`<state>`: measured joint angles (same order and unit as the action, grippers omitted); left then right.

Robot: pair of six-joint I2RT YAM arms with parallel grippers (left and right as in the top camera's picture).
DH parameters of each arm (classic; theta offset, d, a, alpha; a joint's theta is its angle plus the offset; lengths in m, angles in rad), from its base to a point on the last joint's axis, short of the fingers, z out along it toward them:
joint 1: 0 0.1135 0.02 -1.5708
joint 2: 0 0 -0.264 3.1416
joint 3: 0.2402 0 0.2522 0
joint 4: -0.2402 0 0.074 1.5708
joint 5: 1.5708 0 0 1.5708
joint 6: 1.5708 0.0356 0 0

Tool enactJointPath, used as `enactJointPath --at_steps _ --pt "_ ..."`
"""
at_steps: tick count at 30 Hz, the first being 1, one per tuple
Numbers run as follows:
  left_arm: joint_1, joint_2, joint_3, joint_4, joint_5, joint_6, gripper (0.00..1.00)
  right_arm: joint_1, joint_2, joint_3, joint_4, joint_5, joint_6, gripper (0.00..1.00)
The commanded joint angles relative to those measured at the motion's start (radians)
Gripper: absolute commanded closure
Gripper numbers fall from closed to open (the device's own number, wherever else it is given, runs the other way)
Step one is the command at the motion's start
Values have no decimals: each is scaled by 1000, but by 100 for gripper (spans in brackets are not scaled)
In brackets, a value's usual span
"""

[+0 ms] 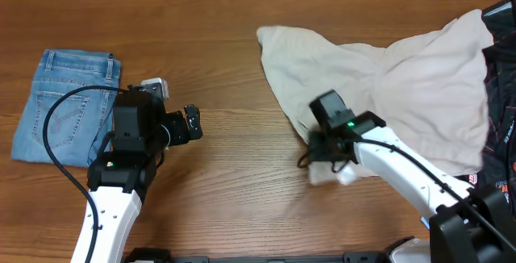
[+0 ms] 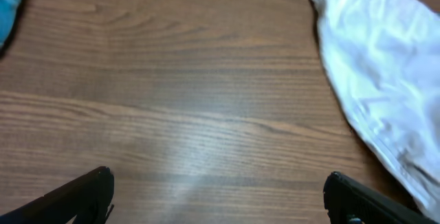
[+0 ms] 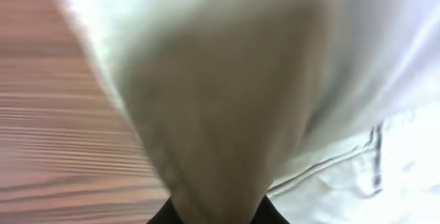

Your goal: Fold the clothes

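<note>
The cream shorts [image 1: 395, 85] lie crumpled on the right half of the table, reaching from the middle to the far right edge. My right gripper [image 1: 322, 152] is at their near left edge and is shut on a fold of the cream cloth [image 3: 220, 114], which rises from between the fingers and fills the right wrist view. My left gripper [image 1: 192, 123] is open and empty above bare wood left of centre. The shorts' left edge shows in the left wrist view [image 2: 375, 66], beyond my open left fingers [image 2: 218, 193].
Folded light-blue jeans [image 1: 64, 106] lie at the left, behind the left arm. A black garment with orange-white print [image 1: 504, 126] lies at the right edge, partly under the shorts. Bare wooden table [image 1: 242, 174] lies between the arms.
</note>
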<state>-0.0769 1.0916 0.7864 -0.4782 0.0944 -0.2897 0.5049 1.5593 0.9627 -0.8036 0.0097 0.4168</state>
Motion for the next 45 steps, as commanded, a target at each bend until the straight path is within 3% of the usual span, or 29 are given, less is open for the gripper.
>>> enactJointPath --at_steps 1,2,3,4,7,9,19,39,43,45 --pt "5 1 23 34 7 -14 0 120 -5 150 84 -83 -5 85" --pt "5 2 23 40 7 -14 0 148 -5 168 126 -83 -4 84" --pt "5 2 23 43 7 -14 0 169 -5 180 160 -83 -4 77" --pt "5 2 23 46 7 -14 0 186 -5 185 191 -83 -5 57" --pt "5 1 23 41 9 -14 0 223 -5 187 253 -82 -13 36" --pt "5 2 23 26 22 -14 0 224 -5 187 240 -67 -32 0" --pt "2 18 10 -92 162 -33 0 154 -40 190 14 294 -26 0" --pt "-185 514 -12 18 193 -78 0 -93 -248 193 -135 304 -27 0" --pt "-187 589 -11 103 267 -77 5 -95 -248 193 -142 304 -27 0" --pt "-187 617 -11 135 299 -77 18 -95 -248 193 -146 304 -26 0"
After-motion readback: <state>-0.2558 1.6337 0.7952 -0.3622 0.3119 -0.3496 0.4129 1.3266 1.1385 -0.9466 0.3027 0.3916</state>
